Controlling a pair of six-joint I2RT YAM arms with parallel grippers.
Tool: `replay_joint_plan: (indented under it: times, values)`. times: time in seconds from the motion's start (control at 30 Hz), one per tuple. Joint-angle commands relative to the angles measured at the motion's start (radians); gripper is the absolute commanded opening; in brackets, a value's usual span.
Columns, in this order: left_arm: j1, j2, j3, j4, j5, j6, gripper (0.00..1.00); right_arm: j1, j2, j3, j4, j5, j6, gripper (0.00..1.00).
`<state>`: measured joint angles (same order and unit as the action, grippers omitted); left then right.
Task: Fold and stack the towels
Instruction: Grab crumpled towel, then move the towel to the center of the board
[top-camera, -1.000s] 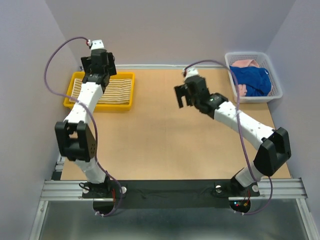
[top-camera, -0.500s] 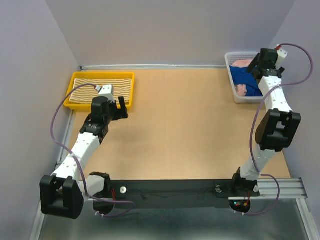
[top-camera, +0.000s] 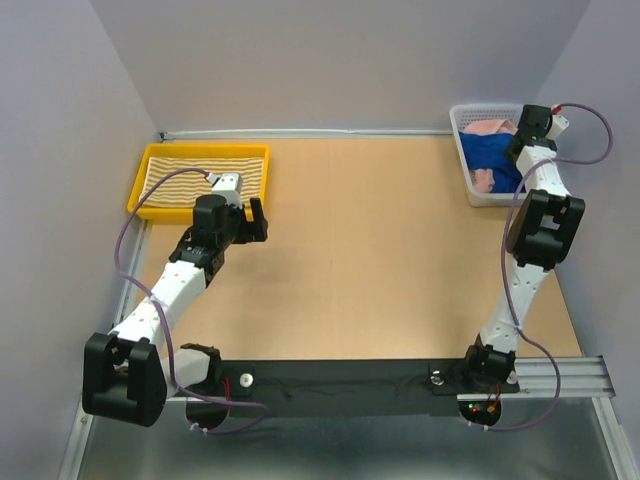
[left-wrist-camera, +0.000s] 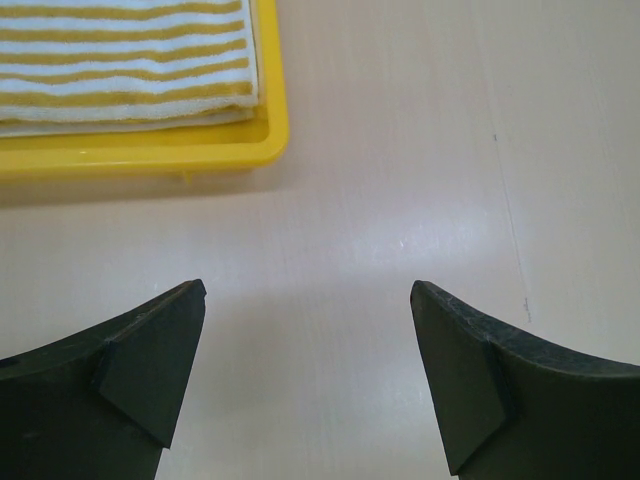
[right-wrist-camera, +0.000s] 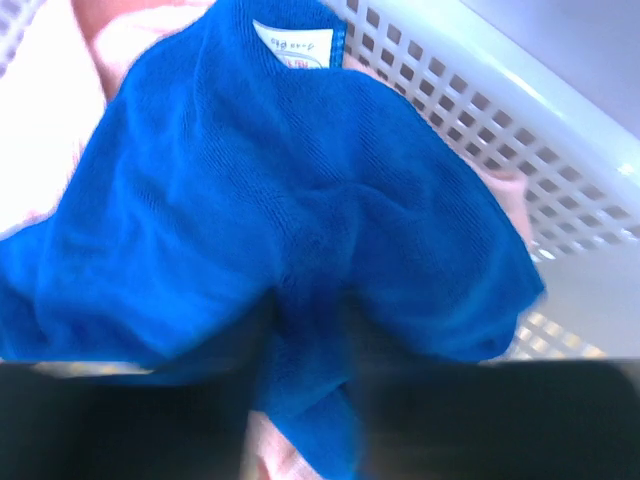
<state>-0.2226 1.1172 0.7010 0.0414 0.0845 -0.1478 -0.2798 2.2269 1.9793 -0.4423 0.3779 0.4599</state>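
The yellow-and-cream striped towel (top-camera: 190, 175) (left-wrist-camera: 120, 60) lies folded flat in a yellow tray (top-camera: 150, 211) (left-wrist-camera: 150, 155) at the back left. My left gripper (top-camera: 256, 221) (left-wrist-camera: 308, 330) hovers open over bare table just right of the tray's near corner, nothing between its fingers. The blue towel (top-camera: 490, 152) (right-wrist-camera: 280, 180) lies crumpled in a white basket (top-camera: 480, 108) (right-wrist-camera: 470, 130) at the back right, on top of the pink towel (top-camera: 487, 127) (right-wrist-camera: 130, 50). My right gripper (top-camera: 513, 145) (right-wrist-camera: 310, 340) reaches down into the basket and is shut on a fold of the blue towel.
The tan tabletop (top-camera: 370, 250) lies between tray and basket. Purple walls close in on the left, back and right. A white label (right-wrist-camera: 295, 45) shows at the blue towel's far edge. Both arm bases sit on the black rail at the near edge.
My right arm swung from mid-table to the basket and its jaws closed on the blue towel. My left arm drew back from over the tray to the table beside it, still open.
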Motion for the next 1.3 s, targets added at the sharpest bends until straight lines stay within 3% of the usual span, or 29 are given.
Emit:
replay_joint_plan:
  times: [0.0,0.07,0.4,0.73,0.93,1.1,1.27]
  values:
    - [-0.001,0.009,0.038,0.046,0.011,0.014,0.95,-0.01,-0.01,0.079,0.037,-0.005,-0.032,0.19]
    - [-0.001,0.013,0.04,0.048,0.023,0.014,0.95,-0.009,-0.035,0.072,0.039,-0.005,-0.056,0.0]
    - [-0.001,-0.011,0.035,0.052,0.044,0.008,0.95,0.04,-0.242,-0.004,0.073,-0.074,-0.216,0.0]
    - [-0.001,-0.034,0.029,0.057,0.031,-0.001,0.96,0.165,-0.233,0.422,0.112,-0.172,-0.363,0.0]
    - [-0.001,-0.034,0.031,0.055,0.026,-0.001,0.95,0.26,-0.3,0.441,0.229,-0.319,-0.357,0.01]
    - [-0.001,-0.043,0.034,0.049,0.031,0.002,0.95,0.344,-0.504,0.146,0.255,-0.465,-0.299,0.0]
    - [-0.001,-0.057,0.028,0.051,0.061,0.004,0.95,0.447,-0.772,-0.493,0.274,-0.577,-0.196,0.01]
